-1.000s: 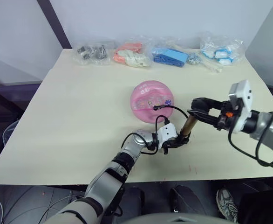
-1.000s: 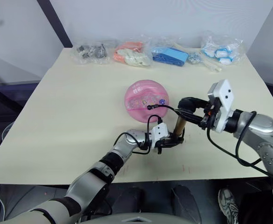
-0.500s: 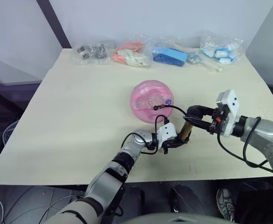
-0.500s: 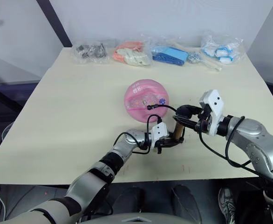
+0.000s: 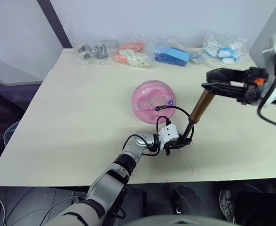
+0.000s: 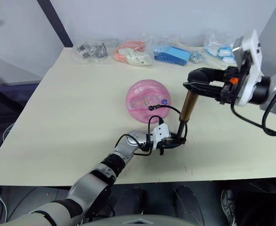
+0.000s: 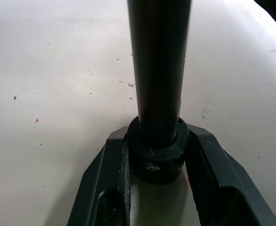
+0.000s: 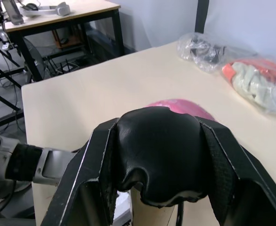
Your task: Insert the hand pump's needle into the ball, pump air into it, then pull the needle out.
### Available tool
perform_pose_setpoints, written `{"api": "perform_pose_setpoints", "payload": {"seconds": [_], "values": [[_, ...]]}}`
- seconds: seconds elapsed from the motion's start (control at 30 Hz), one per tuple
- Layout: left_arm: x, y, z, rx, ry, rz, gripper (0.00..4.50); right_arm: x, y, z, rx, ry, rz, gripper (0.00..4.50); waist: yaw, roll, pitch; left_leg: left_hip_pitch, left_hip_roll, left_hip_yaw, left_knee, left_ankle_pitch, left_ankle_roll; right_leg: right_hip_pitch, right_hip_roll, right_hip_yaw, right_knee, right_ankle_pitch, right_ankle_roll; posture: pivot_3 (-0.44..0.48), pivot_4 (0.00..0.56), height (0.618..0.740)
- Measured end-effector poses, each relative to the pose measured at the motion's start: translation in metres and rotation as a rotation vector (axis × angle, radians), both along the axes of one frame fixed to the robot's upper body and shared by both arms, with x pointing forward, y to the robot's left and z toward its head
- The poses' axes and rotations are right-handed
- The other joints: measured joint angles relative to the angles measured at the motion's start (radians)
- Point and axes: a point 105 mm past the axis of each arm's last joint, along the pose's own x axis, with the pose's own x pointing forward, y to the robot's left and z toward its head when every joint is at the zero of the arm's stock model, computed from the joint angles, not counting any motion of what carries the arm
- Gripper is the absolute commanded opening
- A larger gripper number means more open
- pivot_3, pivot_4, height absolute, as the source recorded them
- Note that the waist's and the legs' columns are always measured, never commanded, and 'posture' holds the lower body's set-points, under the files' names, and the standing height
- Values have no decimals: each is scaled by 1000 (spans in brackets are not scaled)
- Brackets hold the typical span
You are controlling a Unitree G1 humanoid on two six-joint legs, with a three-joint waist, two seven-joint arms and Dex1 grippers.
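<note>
The pink ball (image 5: 152, 100) rests mid-table. The hand pump (image 5: 199, 106) stands tilted to its right, its gold barrel raised above a thin black rod. My left gripper (image 5: 181, 141) is shut on the pump's black bottom cap (image 7: 158, 157) at table level, one finger (image 7: 212, 162) on each side. My right gripper (image 5: 213, 86) is shut on the black handle (image 8: 159, 153) at the top. The thin hose (image 5: 175, 109) loops from the pump's base to a black fitting (image 5: 158, 108) on the ball's near side. The needle's pin is hidden.
Several clear bags line the far table edge: dark parts (image 5: 92, 52), orange-white items (image 5: 133, 54), blue items (image 5: 173, 56), blue-white items (image 5: 223, 51). The front edge (image 5: 128, 175) runs under my left forearm.
My right gripper first pressed the handle down, then drew it up and to the right, stretching the pump out. The left gripper and the ball stayed in place.
</note>
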Motion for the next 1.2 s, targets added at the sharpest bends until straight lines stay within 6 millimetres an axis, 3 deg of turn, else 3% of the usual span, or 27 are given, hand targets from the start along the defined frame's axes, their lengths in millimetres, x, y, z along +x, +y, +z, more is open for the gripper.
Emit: {"api": "perform_pose_setpoints", "payload": {"seconds": [0.3,0.63,1.0,1.2], "values": [[0,2,0,-22,19,11,1129,3,0,-3,22,13,-3,1960,1,2,2,-1,0,0,0,0,0,-1,-1,0,0,0,0,0,150,740],[-7,8,-5,-65,65,6,1129,3,14,-47,29,36,-5,1960,-2,1,0,1,0,0,0,0,0,0,1,1,0,0,0,0,150,740],[-8,9,-6,-50,38,-28,1129,3,24,-110,-72,98,-24,1960,0,1,-1,2,-1,0,0,0,0,2,2,0,0,0,0,0,150,740],[-7,9,-5,-49,40,-34,1129,7,21,-109,-90,115,-22,1960,1,1,-1,2,-1,-1,0,0,0,1,2,0,0,0,0,0,150,740]]}}
